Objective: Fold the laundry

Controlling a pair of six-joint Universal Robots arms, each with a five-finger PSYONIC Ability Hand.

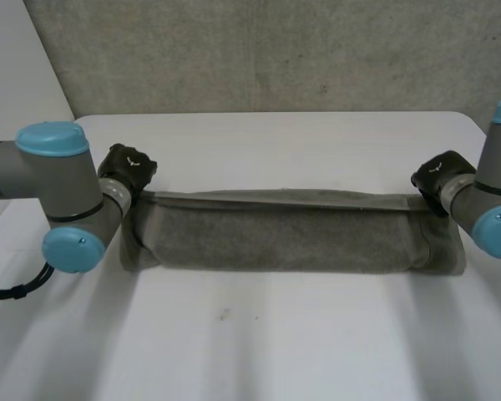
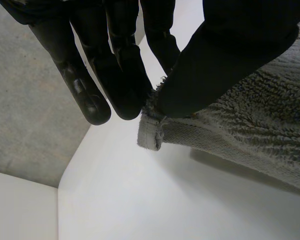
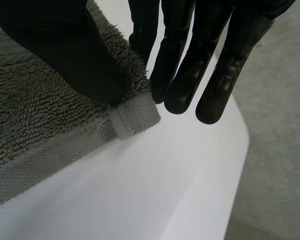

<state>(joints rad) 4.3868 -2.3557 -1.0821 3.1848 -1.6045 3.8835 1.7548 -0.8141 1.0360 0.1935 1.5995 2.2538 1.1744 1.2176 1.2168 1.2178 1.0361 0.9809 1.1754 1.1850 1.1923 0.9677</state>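
Observation:
A grey towel (image 1: 284, 238) hangs stretched between my two hands above the white table (image 1: 259, 351), its lower part resting on the tabletop. My left hand (image 1: 127, 167) pinches the towel's left top corner (image 2: 152, 132) between thumb (image 2: 215, 65) and fingers (image 2: 125, 85). At the other end my right hand (image 1: 438, 177) pinches the right top corner (image 3: 132, 117) the same way, thumb (image 3: 70, 55) against fingers (image 3: 182, 75). The top edge between them is pulled taut and level.
The white table extends in front of the towel and behind it to a far edge (image 1: 267, 114). A grey concrete floor (image 1: 259, 50) lies beyond. Both grey arms come in at the table's sides (image 1: 58, 196).

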